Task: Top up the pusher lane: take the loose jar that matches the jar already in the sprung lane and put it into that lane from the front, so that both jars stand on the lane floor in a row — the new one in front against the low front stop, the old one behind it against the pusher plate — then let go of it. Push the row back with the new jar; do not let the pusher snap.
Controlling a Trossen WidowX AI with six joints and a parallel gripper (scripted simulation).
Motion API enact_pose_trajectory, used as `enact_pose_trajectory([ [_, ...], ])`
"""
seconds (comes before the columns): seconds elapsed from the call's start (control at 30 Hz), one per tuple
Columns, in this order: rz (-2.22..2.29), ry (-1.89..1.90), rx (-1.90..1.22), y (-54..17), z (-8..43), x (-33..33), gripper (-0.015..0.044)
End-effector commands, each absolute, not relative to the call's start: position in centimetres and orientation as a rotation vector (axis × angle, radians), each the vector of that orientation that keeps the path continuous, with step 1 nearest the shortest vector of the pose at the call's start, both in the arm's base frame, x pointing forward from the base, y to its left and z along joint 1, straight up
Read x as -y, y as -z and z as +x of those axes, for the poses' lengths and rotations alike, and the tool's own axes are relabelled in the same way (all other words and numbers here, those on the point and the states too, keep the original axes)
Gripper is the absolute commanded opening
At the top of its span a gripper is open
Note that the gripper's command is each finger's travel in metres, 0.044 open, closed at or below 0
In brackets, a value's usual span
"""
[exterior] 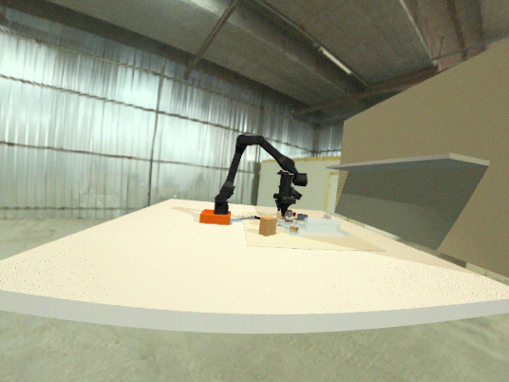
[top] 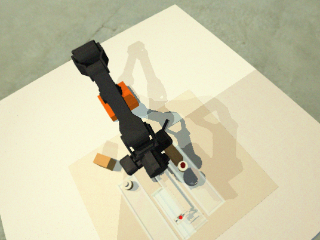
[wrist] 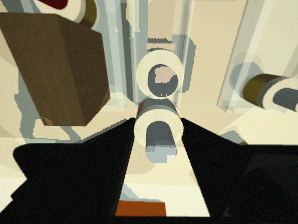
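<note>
My gripper (wrist: 157, 121) (exterior: 284, 215) is shut on a jar (wrist: 159, 113) with a pale ring-shaped top and grey centre. The jar is upright or nearly so; its base is hidden. Just beyond it in the wrist view, a jar with a similar top (wrist: 142, 75) stands in the middle lane (wrist: 186, 25), between clear walls. The two tops nearly meet in that view; I cannot tell whether the jars touch. The held jar is at the lane's near end. The arm hides both jars in the top view. The pusher plate and front stop are not clearly visible.
A dark-red-centred jar (top: 182, 165) and a brown block (top: 174, 153) (wrist: 60, 70) are at one side lane. Another pale-topped jar (top: 128, 185) (wrist: 278, 95) stands at the other side lane's near end. An orange-brown block (top: 102, 160) (exterior: 268, 226) stands beyond that lane, nearer the arm's base.
</note>
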State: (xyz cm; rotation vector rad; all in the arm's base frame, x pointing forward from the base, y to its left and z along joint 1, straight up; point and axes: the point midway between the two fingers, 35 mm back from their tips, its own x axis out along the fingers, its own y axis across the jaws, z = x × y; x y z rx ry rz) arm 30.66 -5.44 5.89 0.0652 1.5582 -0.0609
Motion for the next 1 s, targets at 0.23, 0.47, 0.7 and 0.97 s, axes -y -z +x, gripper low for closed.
enact_pose_trajectory([
  [0.23,0.065,0.070,-1.539,-6.1,31.8,5.6,0.0000],
  [0.47,0.065,0.070,-1.539,-6.1,32.1,5.7,0.0000],
  [0.7,0.065,0.070,-1.538,-6.2,32.4,5.7,0.0000],
  [0.97,0.065,0.070,-1.538,-6.2,32.8,5.7,0.0000],
])
